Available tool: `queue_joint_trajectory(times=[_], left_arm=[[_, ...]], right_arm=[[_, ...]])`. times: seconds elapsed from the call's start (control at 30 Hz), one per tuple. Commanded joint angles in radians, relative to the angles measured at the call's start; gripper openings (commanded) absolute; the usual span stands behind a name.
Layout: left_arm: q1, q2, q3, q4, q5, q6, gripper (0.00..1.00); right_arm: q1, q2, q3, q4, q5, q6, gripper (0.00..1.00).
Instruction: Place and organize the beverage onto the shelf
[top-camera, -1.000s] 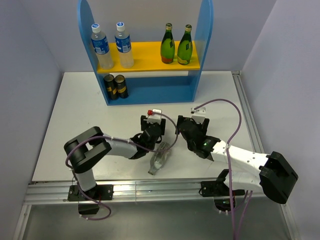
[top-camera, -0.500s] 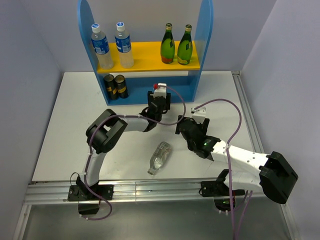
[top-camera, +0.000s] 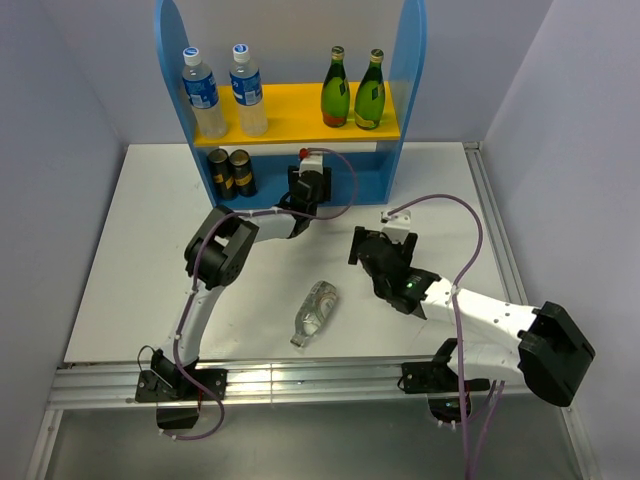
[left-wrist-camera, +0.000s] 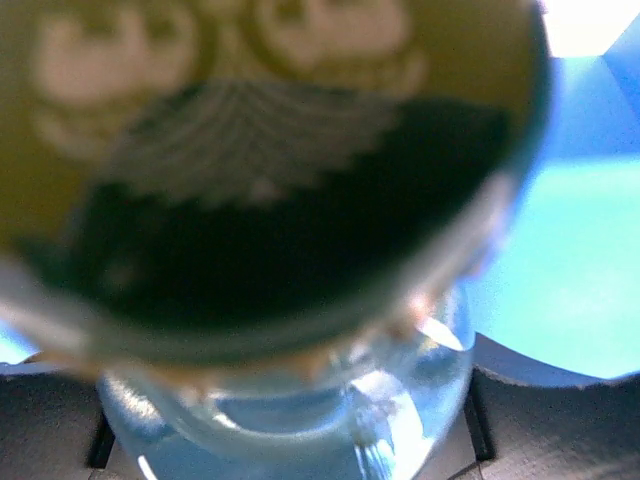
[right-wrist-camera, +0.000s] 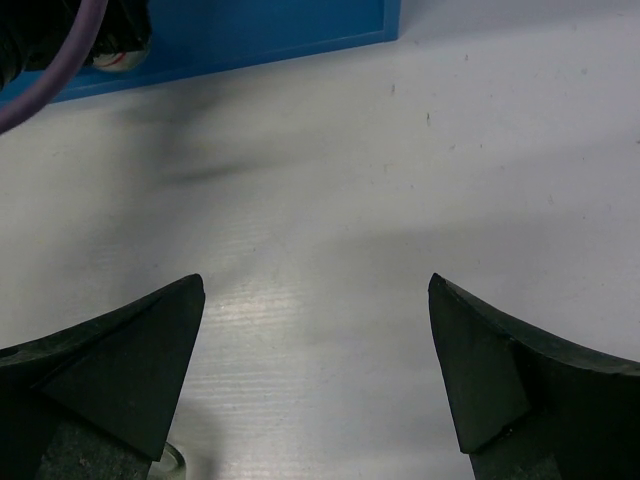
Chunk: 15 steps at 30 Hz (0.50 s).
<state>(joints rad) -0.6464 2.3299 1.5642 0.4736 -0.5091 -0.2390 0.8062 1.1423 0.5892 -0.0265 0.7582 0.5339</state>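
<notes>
The left gripper (top-camera: 309, 178) pinches one short clear bottle (left-wrist-camera: 300, 425) at the lower level of the shelf (top-camera: 408, 80), while the right gripper (right-wrist-camera: 315, 295) is spread wide in front of the shelf beside the second bottle (top-camera: 313, 314), which is probably light, rigid and slippery and best gripped mid-body.

The top external camera is fixed above and behind the arm bases, looking down and forward over the whole counter (top-camera: 130, 260) to the shelf (top-camera: 408, 80) at the far edge. The left wrist camera looks along its own fingers (left-wrist-camera: 540, 420), so near the clear bottle (left-wrist-camera: 300, 420) between them that focus is lost. The right wrist camera faces low across the counter between its fingertips (right-wrist-camera: 110, 360) toward the shelf front, an area the top view also covers
</notes>
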Motion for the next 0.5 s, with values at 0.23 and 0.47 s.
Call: queue_joint_trajectory(times=[0.23,0.47], left_arm=[[0.007,-0.061,0.039,0.106,0.026,-0.016,0.74],[0.005,-0.207,-0.096,0.140,0.023,-0.011,0.99]], right_arm=[[-0.004,0.027,0.047,0.023,0.009,0.000,1.00],[-0.004,0.031,0.050,0.023,0.012,-0.002,1.00]])
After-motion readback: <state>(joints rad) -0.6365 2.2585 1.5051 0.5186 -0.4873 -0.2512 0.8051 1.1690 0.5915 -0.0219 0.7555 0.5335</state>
